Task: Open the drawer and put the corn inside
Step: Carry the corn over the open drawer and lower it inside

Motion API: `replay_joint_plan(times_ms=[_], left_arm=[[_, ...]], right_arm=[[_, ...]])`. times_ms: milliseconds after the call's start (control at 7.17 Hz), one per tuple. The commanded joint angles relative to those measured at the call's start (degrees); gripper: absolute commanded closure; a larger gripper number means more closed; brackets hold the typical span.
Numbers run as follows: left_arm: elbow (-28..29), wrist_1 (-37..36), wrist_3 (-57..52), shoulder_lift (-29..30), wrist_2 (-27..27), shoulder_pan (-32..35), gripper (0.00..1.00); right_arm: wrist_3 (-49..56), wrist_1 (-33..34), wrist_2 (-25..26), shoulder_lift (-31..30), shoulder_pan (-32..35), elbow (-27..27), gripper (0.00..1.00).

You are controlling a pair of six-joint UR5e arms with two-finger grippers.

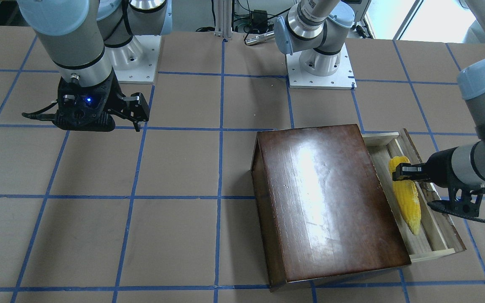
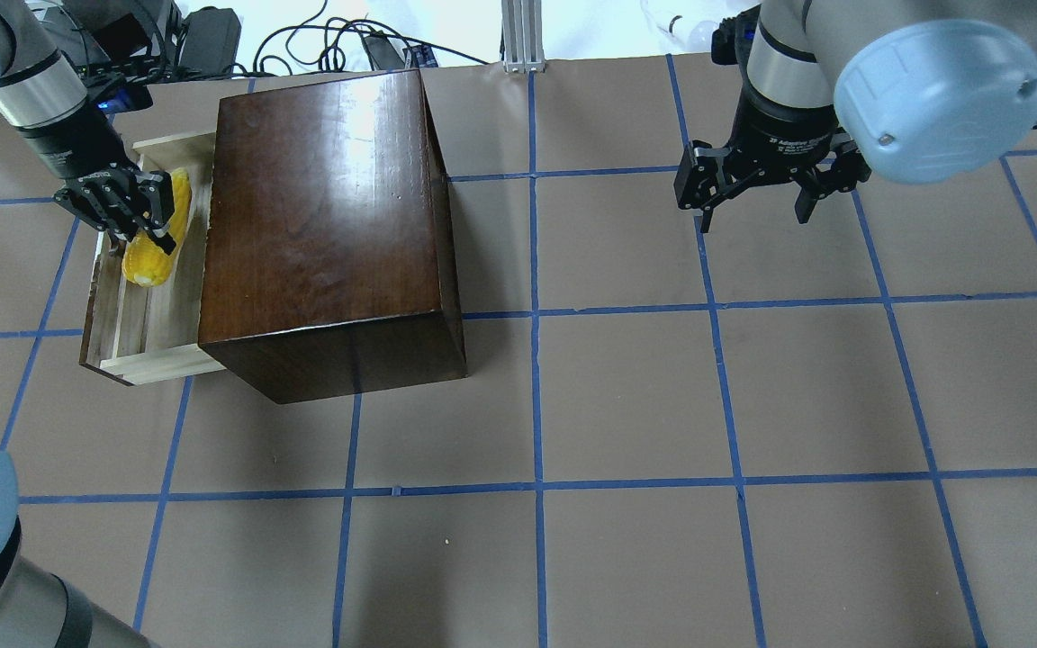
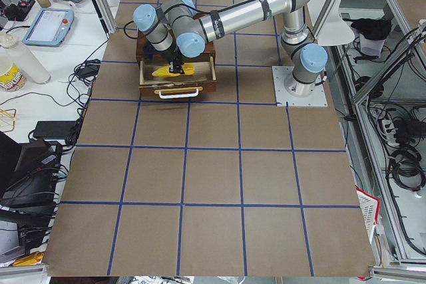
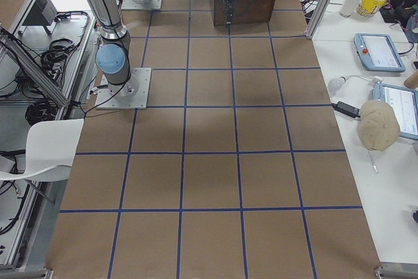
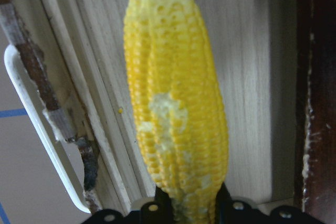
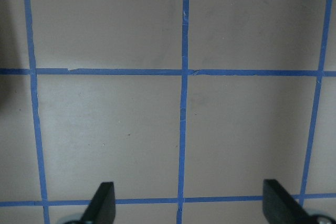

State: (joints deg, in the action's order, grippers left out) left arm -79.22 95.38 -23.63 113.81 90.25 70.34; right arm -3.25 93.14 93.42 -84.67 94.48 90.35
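Left end effector clamped on the corn inside the pulled-out drawer; right end effector held with fingers apart.

The drawer's inner half was hidden under the dark box, and in the exterior right view the box hid the drawer entirely. The left fingertips were mostly hidden behind the cob, so it could not be told whether the corn rested on the drawer floor. The surface was brown board gridded with blue tape, with a bench of cables and tablets along one side. The corn lay lengthwise between the box and the chipped front panel, whose white handle faced outward. It was gripped near its thick end with its tip pointing away from the end effector. The right end effector hung well apart over the surface.
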Motion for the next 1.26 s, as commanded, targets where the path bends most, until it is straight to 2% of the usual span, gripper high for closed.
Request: replay_joint_plan(times_ms=[0,140,419,558,837,1116], left_arm=[[-0.1,-3.8,-0.2,1.6,-0.1,0.0,0.42],[0.5,-4.0,-0.1,1.8,-0.2,0.0,0.00],[1.2,-3.6,0.9,0.0,-0.3,0.8,0.00],[2.0,-1.3,0.9,-1.3,-2.3,0.9,0.00],[7.7,2.2,2.3,-3.9,-2.5,1.7,0.00],[9.3,4.1,13.9,-7.1,0.0,8.0,0.00]], right_arm=[[0.0,-0.1,0.0,0.0,0.0,0.0,0.00],[0.0,0.0,0.0,-0.1,0.0,0.0,0.00],[0.0,-0.1,0.0,0.0,0.0,0.0,0.00],[0.0,-0.1,0.0,0.0,0.0,0.0,0.00],[0.0,-0.1,-0.1,0.0,0.0,0.0,0.00],[0.0,-0.1,-0.1,-0.1,0.0,0.0,0.00]])
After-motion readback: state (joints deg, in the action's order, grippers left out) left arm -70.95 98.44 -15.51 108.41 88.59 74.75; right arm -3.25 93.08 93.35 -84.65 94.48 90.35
